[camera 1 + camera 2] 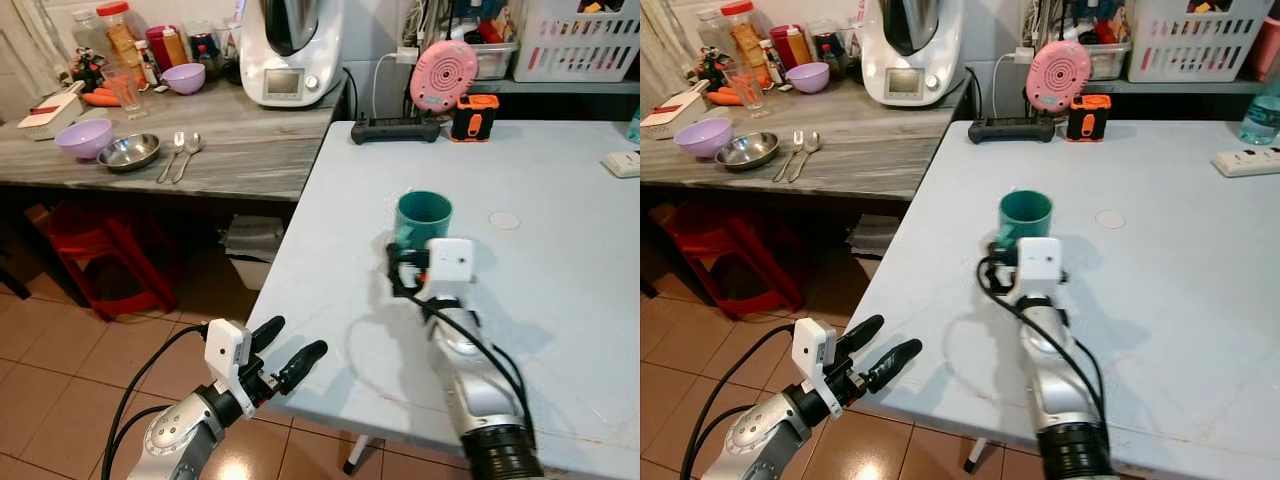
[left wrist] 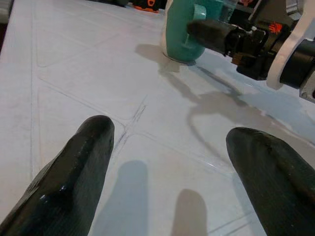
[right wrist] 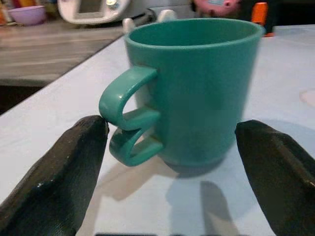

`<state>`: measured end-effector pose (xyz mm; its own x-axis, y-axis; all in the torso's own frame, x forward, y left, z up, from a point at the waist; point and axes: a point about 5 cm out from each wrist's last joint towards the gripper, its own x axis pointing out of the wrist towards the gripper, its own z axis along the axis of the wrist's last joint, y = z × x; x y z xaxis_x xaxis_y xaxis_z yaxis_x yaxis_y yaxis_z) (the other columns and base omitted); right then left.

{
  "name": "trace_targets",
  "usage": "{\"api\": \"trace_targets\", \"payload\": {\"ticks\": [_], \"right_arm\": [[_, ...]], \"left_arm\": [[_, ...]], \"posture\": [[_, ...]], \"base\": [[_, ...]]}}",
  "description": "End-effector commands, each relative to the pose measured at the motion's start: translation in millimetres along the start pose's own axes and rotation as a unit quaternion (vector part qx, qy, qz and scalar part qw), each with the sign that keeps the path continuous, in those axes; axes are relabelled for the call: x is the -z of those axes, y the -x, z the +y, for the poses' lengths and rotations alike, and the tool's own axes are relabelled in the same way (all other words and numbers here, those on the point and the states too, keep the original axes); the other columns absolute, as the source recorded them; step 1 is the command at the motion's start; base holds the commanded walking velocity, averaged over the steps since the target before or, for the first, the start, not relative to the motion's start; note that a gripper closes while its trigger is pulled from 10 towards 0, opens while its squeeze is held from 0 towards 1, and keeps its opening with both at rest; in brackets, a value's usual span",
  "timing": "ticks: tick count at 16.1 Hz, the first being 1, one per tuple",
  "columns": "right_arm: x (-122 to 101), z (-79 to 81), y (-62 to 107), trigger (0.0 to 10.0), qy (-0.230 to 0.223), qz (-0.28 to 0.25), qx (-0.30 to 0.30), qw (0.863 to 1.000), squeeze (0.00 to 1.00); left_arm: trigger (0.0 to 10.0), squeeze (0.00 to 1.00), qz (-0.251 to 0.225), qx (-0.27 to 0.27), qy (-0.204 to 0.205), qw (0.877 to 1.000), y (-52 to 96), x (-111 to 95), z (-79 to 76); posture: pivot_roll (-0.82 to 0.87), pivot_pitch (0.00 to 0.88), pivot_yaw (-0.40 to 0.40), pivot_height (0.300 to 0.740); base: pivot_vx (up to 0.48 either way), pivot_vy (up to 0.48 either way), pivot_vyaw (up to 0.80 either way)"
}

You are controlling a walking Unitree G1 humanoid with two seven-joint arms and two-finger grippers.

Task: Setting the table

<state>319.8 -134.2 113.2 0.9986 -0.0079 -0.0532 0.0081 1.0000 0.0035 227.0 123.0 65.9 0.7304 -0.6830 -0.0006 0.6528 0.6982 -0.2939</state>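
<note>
My left gripper [image 1: 287, 352] hovers spread and empty at the pale table's [image 1: 560, 200] near left edge, over the tabletop. Further right, my right gripper [image 3: 172, 147] stands open around the green mug [image 1: 423, 218], one finger touching its handle, nothing gripped. I judge this the mug's placing; next comes closing or backing straight off. Bare tabletop surrounds it.

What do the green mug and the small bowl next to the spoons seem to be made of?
The green mug looks like plastic: one even matte colour, thick rounded rim, soft dull highlights. The small bowl beside the spoons looks like stainless steel: silver-grey, with a mirror-like shine. Both are judged by look only.
</note>
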Motion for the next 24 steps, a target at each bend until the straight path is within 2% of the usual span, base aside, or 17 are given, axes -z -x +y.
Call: {"api": "trace_targets", "payload": {"ticks": [1, 4, 5, 7, 8, 11, 13, 16, 19, 20, 21, 22, 23, 24], "right_arm": [[5, -8.0, 1.7, 10.0, -0.001, 0.012, 0.024, 1.000, 0.00], [6, -27.9, 3.9, 10.0, 0.005, 0.009, 0.062, 0.998, 0.00], [5, -39.9, 5.5, 10.0, 0.010, 0.008, 0.081, 0.997, 0.00], [6, -51.8, 8.2, 10.0, 0.015, 0.008, 0.097, 0.995, 0.00], [7, -52.8, 8.9, 10.0, 0.016, 0.009, 0.097, 0.995, 0.00], [5, -40.8, 6.0, 10.0, 0.010, 0.005, 0.075, 0.997, 0.00], [2, -26.0, 0.8, 10.0, 0.013, 0.000, 0.047, 0.999, 0.00], [-6, -14.3, -8.3, 10.0, 0.020, -0.008, 0.025, 0.999, 0.00], [-14, -19.7, -15.3, 10.0, 0.047, -0.019, 0.047, 0.998, 0.00], [-17, -22.7, -18.0, 9.8, 0.052, -0.026, 0.047, 0.997, 0.00], [-20, -25.0, -20.1, 5.9, 0.058, -0.032, 0.047, 0.997, 0.00], [-21, -26.2, -21.5, 3.5, 0.060, -0.034, 0.048, 0.996, 0.00], [-23, -27.7, -23.2, 0.0, 0.062, -0.037, 0.049, 0.996, 0.00], [-25, -29.3, -26.6, 0.0, 0.070, -0.042, 0.049, 0.995, 0.00]], "left_arm": [[10.0, 0.00, 0.010, 0.002, -0.002, 1.000, 3.2, 4, 1.9], [10.0, 0.00, 0.013, 0.003, -0.002, 1.000, 3.3, 6, 4.4], [10.0, 0.00, 0.015, 0.003, -0.002, 1.000, 2.9, 8, 6.7], [10.0, 0.00, 0.020, 0.002, -0.002, 1.000, 4.5, 13, 12.7], [10.0, 0.00, 0.023, 0.000, -0.002, 1.000, 6.8, 15, 17.0], [10.0, 0.00, 0.024, -0.004, -0.004, 1.000, 10.9, 19, 25.2], [10.0, 0.00, 0.021, -0.004, -0.005, 1.000, 12.4, 19, 27.7], [10.0, 0.00, 0.012, -0.003, -0.008, 1.000, 4.5, 18, 22.9], [10.0, 0.00, -0.006, 0.005, -0.010, 1.000, -1.0, 7, 16.6], [10.0, 0.00, -0.025, 0.015, -0.002, 1.000, -6.2, -4, 10.8], [10.0, 0.00, -0.041, 0.024, 0.007, 0.999, -10.9, -14, 5.6], [10.0, 0.00, -0.046, 0.032, 0.005, 0.998, -13.3, -19, 2.4], [10.0, 0.00, -0.048, 0.043, 0.005, 0.998, -16.1, -24, -1.9], [10.0, 0.00, -0.049, 0.060, 0.008, 0.997, -19.1, -28, -8.1]], "posture": [[-0.01, 0.024, 0.124, 0.740], [-0.02, 0.021, 0.129, 0.740], [-0.02, 0.020, 0.131, 0.740], [-0.02, 0.019, 0.139, 0.740], [-0.03, 0.021, 0.141, 0.740], [-0.03, 0.022, 0.144, 0.740], [-0.03, 0.028, 0.144, 0.740], [-0.02, 0.033, 0.139, 0.740], [-0.01, 0.035, 0.129, 0.740], [-0.01, 0.036, 0.125, 0.740], [-0.01, 0.036, 0.123, 0.740], [-0.01, 0.037, 0.122, 0.740], [-0.02, 0.038, 0.119, 0.740], [-0.02, 0.038, 0.119, 0.740]], "base": [[0.000, 0.000, 0.00], [0.000, 0.000, 0.00], [0.000, 0.000, 0.00], [0.000, 0.000, 0.00], [0.000, 0.000, 0.00], [0.000, 0.000, 0.00], [0.000, 0.000, 0.00], [0.000, 0.000, 0.00], [0.000, 0.000, 0.00], [0.000, 0.000, 0.00], [0.000, 0.000, 0.00], [0.000, 0.000, 0.00], [0.000, 0.000, 0.00], [0.000, 0.000, 0.00]]}}
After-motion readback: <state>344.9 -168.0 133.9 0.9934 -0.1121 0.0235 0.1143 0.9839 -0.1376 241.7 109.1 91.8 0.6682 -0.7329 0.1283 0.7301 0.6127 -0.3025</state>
